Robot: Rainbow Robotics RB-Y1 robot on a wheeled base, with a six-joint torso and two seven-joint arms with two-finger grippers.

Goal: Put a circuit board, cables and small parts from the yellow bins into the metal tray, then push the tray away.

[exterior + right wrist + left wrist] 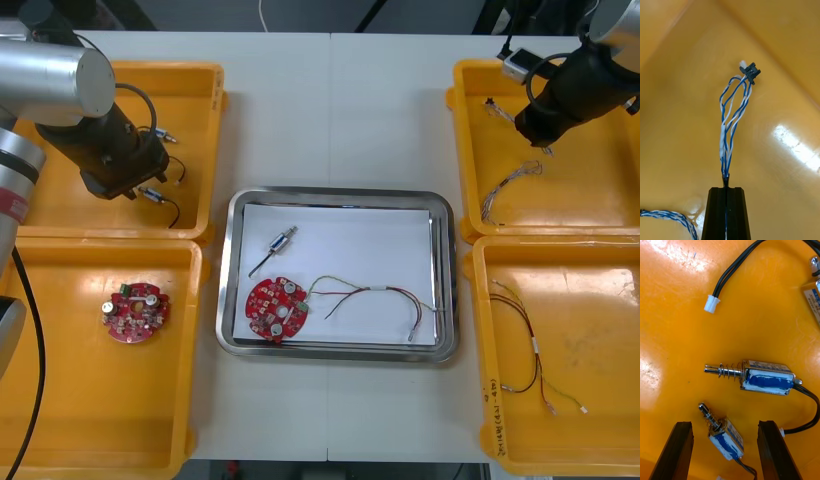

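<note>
Right gripper: I am clamping the twisted blue and white cable, far right yellow bin, walls well clear. Left gripper: fingers standing apart, straddling a small metal part, far left bin.

I have the tray at the centre of the overhead frame. Inside it a small part lies upper left, a circuit board lower left, and a cable runs from that board toward the right rim. The lower left bin holds a second board; the lower right bin holds a loose cable. My left gripper hangs in the upper left bin, straddling the nearer part, with the farther part just beyond. My right gripper, over the upper right bin, clamps a twisted cable; a spare cable lies lower in the frame.
</note>
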